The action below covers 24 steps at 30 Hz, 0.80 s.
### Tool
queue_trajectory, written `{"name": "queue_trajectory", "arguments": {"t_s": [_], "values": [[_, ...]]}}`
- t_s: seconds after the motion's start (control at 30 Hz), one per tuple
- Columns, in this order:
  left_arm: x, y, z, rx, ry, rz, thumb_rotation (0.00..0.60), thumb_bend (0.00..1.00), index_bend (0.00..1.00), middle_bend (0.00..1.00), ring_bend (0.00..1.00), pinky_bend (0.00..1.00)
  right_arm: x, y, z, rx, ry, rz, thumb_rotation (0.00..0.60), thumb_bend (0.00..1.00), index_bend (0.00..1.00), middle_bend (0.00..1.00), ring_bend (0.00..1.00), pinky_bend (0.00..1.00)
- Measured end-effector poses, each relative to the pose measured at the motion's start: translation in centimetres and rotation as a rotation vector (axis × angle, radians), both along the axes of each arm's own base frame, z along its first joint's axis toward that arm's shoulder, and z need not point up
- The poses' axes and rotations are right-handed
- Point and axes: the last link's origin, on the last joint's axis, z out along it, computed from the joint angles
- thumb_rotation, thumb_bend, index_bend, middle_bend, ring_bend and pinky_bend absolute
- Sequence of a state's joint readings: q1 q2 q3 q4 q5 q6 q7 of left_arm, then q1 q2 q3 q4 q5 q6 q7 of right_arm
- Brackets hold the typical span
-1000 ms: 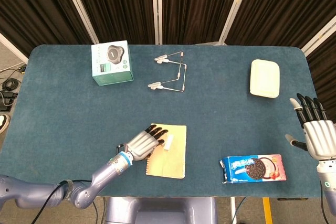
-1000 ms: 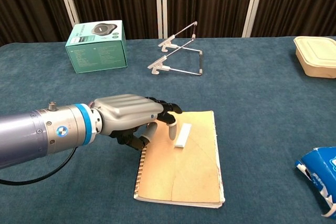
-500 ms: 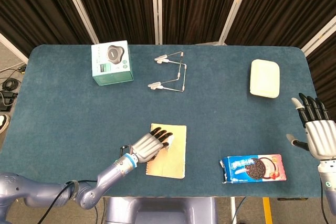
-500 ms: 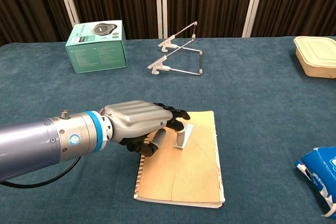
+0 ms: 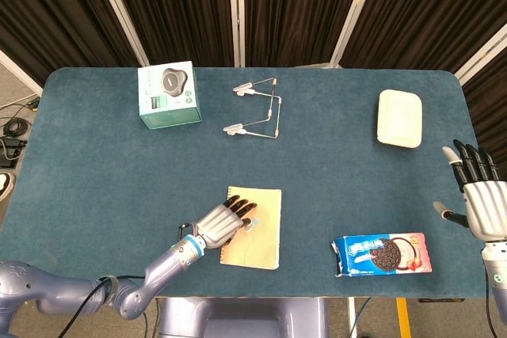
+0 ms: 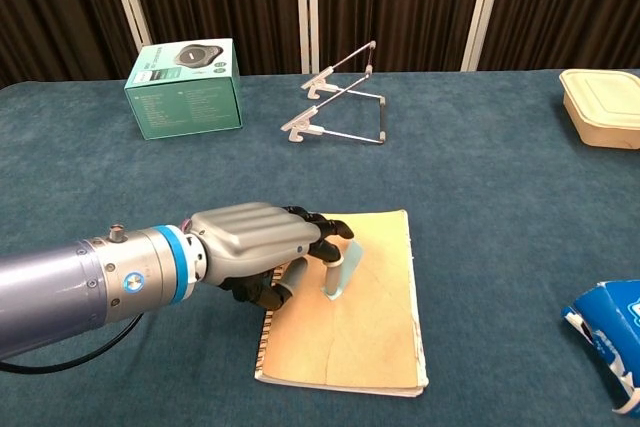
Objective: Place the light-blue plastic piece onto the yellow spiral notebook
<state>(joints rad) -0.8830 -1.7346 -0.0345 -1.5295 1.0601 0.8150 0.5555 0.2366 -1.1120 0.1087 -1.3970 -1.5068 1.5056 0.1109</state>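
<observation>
The light-blue plastic piece (image 6: 338,272) stands tilted on the yellow spiral notebook (image 6: 370,322), lower edge on the cover, upper edge against my left hand's fingertips (image 6: 335,237). I judge placement nearly done; release and withdrawal remain. My left hand (image 6: 262,249) lies palm-down over the notebook's spiral edge, fingers touching the piece. My right hand (image 5: 478,199) hovers spread and empty over the surface's (image 5: 103,172) right edge.

left hand (image 5: 223,225) on yellow notebook (image 5: 258,235) (near table edge)
</observation>
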Motion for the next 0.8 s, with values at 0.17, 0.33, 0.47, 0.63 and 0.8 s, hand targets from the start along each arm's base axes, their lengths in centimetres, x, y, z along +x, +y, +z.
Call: {"name": "queue_trajectory", "arguments": {"t_s": [0.17, 0.33, 0.47, 0.63, 0.8], "values": [[0.1, 0.1, 0.3, 0.02, -0.011, -0.003, 0.6, 1.0, 0.36, 0.0, 0.0, 0.0, 0.1, 0.1, 0.1, -0.002, -0.003, 0.005, 0.6, 0.04, 0.02, 0.0, 0.0, 0.0], [0.7, 0.1, 1.2, 0.043, -0.04, -0.015, 0.6, 1.0, 0.36, 0.0, 0.0, 0.0, 0.2, 0.2, 0.2, -0.005, -0.007, 0.009, 0.6, 0.04, 0.02, 0.0, 0.0, 0.0], [0.5, 0.1, 1.5, 0.041, -0.039, -0.014, 0.6, 1.0, 0.36, 0.0, 0.0, 0.0, 0.3, 0.2, 0.2, -0.005, -0.007, 0.012, 0.6, 0.04, 0.02, 0.0, 0.0, 0.0], [-0.1, -0.3, 1.0, 0.022, -0.016, -0.004, 0.6, 1.0, 0.36, 0.0, 0.0, 0.0, 0.3, 0.3, 0.2, -0.006, -0.008, 0.013, 0.6, 0.04, 0.02, 0.0, 0.0, 0.0], [-0.5, -0.4, 0.2, 0.009, -0.004, 0.009, 0.6, 1.0, 0.36, 0.0, 0.0, 0.0, 0.3, 0.3, 0.4, -0.009, -0.011, 0.014, 0.6, 0.04, 0.02, 0.0, 0.0, 0.0]]}}
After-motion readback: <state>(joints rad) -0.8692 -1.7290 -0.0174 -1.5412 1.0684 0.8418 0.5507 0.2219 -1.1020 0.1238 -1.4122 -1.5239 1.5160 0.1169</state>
